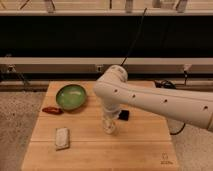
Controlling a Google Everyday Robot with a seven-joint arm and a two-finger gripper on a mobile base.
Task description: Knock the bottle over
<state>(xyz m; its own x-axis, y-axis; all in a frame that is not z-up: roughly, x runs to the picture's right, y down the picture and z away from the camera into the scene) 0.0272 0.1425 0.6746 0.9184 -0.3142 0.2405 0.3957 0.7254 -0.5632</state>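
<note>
Wooden table (142,146) holds the bottle (110,127) upright near its middle, a small dark object (124,115) just behind it, a green bowl (71,96) and pale packet (62,137) farther off, the white arm (160,102) bending over it, closed gripper (109,116) pointing down at the bottle's top.

Nothing legible: a small dark mark (164,161) near one corner of the tabletop (140,150) cannot be read (jaws closed, mid-tabletop).
</note>
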